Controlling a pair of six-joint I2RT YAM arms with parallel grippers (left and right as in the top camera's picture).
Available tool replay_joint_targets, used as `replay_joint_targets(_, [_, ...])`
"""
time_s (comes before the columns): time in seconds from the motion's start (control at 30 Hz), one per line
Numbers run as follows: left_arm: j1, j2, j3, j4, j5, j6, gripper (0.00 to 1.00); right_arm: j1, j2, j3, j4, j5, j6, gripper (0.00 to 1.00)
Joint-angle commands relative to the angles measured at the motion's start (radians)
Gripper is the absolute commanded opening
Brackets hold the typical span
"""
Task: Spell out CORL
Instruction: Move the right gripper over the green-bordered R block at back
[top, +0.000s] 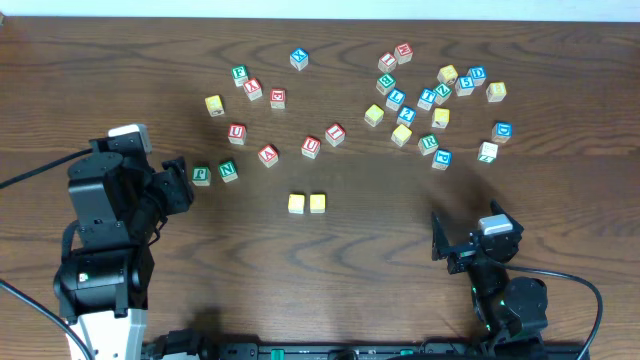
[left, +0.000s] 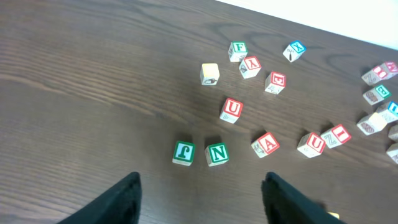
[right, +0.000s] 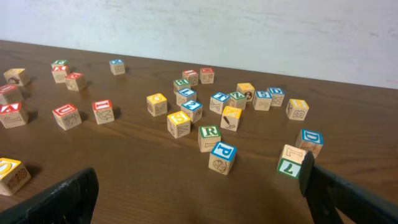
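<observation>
Two yellow cubes sit side by side on the counter, apart from the other cubes. Left jaws and right jaws both stand spread, pinching nothing.

Dark wood tbl, letter cubes scattered far side, 2 yellow cubes adjacent ctr
</observation>
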Motion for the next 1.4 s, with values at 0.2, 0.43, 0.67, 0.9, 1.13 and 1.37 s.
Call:
replay_joint_targets(0.2, [0.007,-0.004,0.026,-0.002,0.035,0.014,0.9,-0.01,-0.004,-0.001,-0.003,-0.005,-0.003,0.99])
replay_joint_targets(0.43, [0.007,0.0,0.026,-0.003,0.217,0.126,0.89,-0.009,-0.004,-0.001,0.03,-0.256,0.037,0.99])
replay_joint_targets(0.67, [0.007,0.042,0.026,-0.011,0.342,0.243,0.9,-0.009,-0.004,0.041,0.032,-0.411,0.079,0.99])
replay_joint_targets(0.9, [0.007,0.083,0.026,-0.007,0.341,0.243,0.98,-0.009,0.248,0.45,-0.184,-0.256,-0.016,0.99])
replay_joint_targets(1.13, [0.007,0.109,0.026,-0.007,0.341,0.243,0.98,-0.008,0.808,1.168,-0.676,-0.251,-0.053,0.99])
replay_joint_targets(1.37, [0.007,0.14,0.026,-0.011,0.341,0.242,0.98,-0.008,1.218,1.602,-0.953,-0.284,-0.05,0.99])
